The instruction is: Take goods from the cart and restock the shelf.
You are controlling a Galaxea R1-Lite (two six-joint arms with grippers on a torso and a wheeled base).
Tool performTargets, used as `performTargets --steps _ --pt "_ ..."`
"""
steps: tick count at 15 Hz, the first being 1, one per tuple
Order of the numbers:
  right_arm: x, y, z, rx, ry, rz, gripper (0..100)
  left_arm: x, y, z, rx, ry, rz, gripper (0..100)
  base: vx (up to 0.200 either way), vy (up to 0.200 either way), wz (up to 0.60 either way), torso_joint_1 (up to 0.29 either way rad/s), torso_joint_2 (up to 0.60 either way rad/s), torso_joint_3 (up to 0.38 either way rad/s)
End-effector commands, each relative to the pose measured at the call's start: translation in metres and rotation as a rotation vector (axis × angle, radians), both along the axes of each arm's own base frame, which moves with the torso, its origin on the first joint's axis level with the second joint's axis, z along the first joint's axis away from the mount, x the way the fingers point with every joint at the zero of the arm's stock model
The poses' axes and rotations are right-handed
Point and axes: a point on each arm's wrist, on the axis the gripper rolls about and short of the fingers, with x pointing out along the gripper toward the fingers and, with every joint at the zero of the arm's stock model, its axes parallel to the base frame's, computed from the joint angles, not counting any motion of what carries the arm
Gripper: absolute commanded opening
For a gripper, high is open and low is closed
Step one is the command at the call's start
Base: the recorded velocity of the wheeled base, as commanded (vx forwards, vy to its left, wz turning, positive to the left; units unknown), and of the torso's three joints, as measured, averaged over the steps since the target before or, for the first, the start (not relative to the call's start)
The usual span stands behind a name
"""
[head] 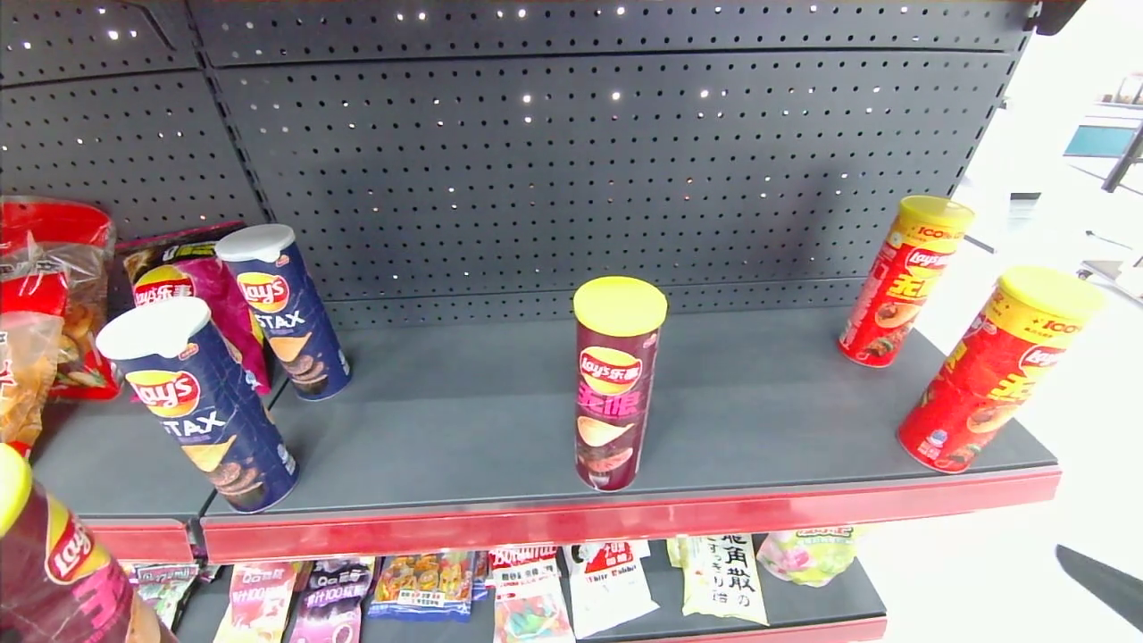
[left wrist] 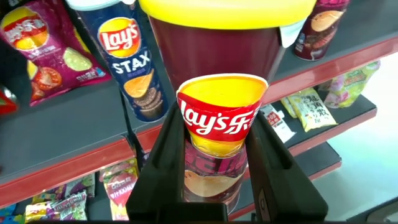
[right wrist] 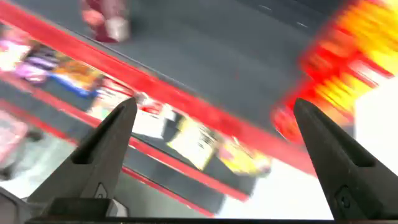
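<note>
My left gripper [left wrist: 216,134] is shut on a maroon chip can with a yellow lid [left wrist: 217,68], held upright in front of the shelf's left end. This can also shows at the lower left of the head view [head: 49,563]. A second maroon can [head: 614,393] stands near the front edge of the grey shelf [head: 464,420]. My right gripper [right wrist: 216,104] is open and holds nothing. It hangs in front of the shelf's red front lip [right wrist: 186,102], below a red can [right wrist: 336,68].
Two blue cans [head: 210,406] [head: 286,308] stand at the shelf's left and two red cans [head: 902,281] [head: 996,371] at its right. Snack bags [head: 54,304] crowd the far left. Small packets [head: 536,589] fill the lower shelf. Bare shelf lies on either side of the middle can.
</note>
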Motion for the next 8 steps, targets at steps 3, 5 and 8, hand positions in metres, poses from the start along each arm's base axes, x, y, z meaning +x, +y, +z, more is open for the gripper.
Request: performTargets --steps 3,5,8 --pt "-0.066 -0.024 -0.002 0.082 -0.138 -0.64 100 0.001 0.0 -0.004 -0.002 0.017 -0.002 0 0.0 0.0 0.0 0.0 0.0 0.0" --pt "-0.069 -0.02 -0.013 0.085 -0.12 -0.718 100 0.002 0.0 -0.005 -0.003 0.008 -0.002 0 0.0 0.0 0.0 0.0 0.0 0.0" --pt "-0.081 -0.017 -0.055 0.119 -0.119 -0.466 100 0.002 0.0 -0.005 -0.011 -0.01 -0.001 0 0.0 0.0 0.0 0.0 0.0 0.0"
